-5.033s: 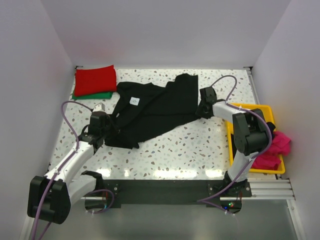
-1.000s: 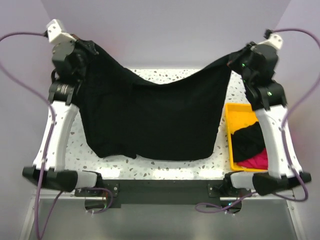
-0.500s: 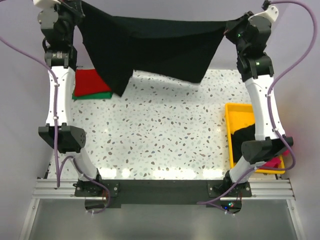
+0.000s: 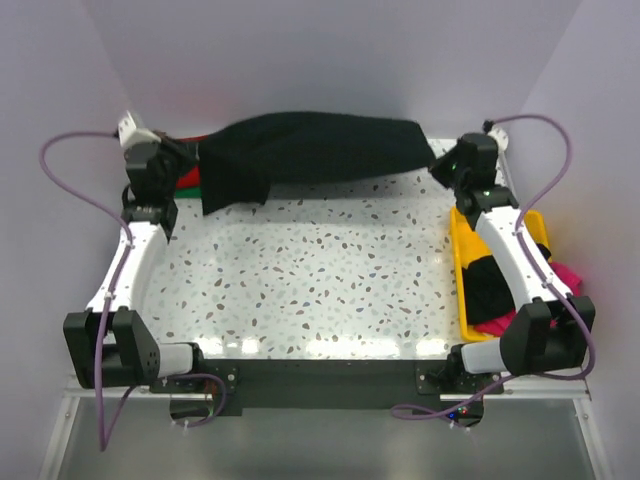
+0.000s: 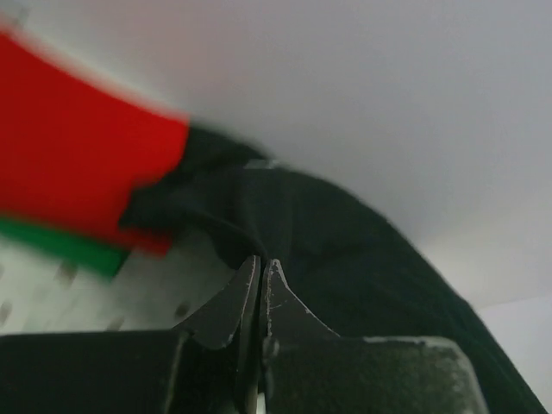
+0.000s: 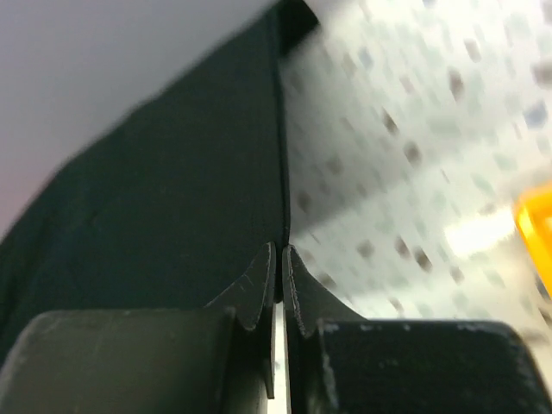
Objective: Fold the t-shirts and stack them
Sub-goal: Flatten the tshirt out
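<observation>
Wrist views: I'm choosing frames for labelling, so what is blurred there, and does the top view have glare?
Left wrist: the red folded cloth shirt and the green shirt under it are motion-smeared, and the black cloth t-shirt is soft. Right wrist: the speckled terrazzo table and the yellow plastic tray corner are streaked. Top external: sharp, with bright glare patches along the table's near edge.

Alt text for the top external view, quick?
A black t-shirt is stretched along the table's far edge, both arms' jaws shut on its ends. Red shirt far left; yellow tray, right, holds a dark shirt and a pink shirt.
</observation>
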Motion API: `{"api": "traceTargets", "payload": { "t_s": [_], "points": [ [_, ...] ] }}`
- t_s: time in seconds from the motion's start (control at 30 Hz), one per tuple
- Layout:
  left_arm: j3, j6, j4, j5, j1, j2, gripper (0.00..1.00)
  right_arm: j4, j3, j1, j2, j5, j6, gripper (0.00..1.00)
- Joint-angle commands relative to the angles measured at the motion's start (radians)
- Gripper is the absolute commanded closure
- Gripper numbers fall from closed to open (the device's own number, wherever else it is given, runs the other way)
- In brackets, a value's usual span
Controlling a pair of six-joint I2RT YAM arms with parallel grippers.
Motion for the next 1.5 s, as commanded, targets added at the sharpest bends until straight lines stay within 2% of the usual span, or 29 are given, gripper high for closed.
{"api": "traceTargets", "payload": {
  "t_s": [0.0,0.07,0.27,0.53,0.77,0.97,1.13,1.2,1.47],
  "points": [
    [-0.239,-0.093,-0.047,-0.064,0.003,-0.104,1.0,-0.061,-0.153,-0.001,-0.071,-0.035,0.057,1.0],
    [-0.374,-0.115,-0.086,-0.088,0.003,-0.15,1.0,-0.087,-0.253,-0.001,-0.077,-0.047,0.059,1.0],
    [-0.597,-0.139,-0.187,-0.104,0.003,-0.245,1.0,-0.135,-0.472,-0.001,-0.071,-0.092,0.032,1.0],
    [-0.682,-0.099,-0.381,-0.19,0.002,-0.427,0.93,-0.184,-0.649,-0.002,-0.166,-0.09,0.011,1.0],
    [-0.726,-0.108,-0.539,-0.202,0.003,-0.63,0.93,-0.286,-0.675,-0.002,-0.302,-0.053,-0.015,1.0],
    [-0.72,-0.159,-0.614,-0.214,-0.015,-0.711,0.92,-0.371,-0.661,-0.002,-0.408,0.011,-0.044,1.0],
    [-0.709,-0.121,-0.476,-0.173,-0.017,-0.618,0.92,-0.319,-0.64,-0.002,-0.356,-0.03,-0.056,1.0],
    [-0.691,-0.119,-0.407,-0.168,-0.015,-0.517,0.95,-0.283,-0.621,-0.002,-0.294,-0.059,-0.052,1.0],
    [-0.447,-0.101,-0.295,-0.196,-0.015,-0.192,0.99,-0.207,-0.448,-0.002,-0.077,-0.086,-0.044,1.0]
  ]
}}
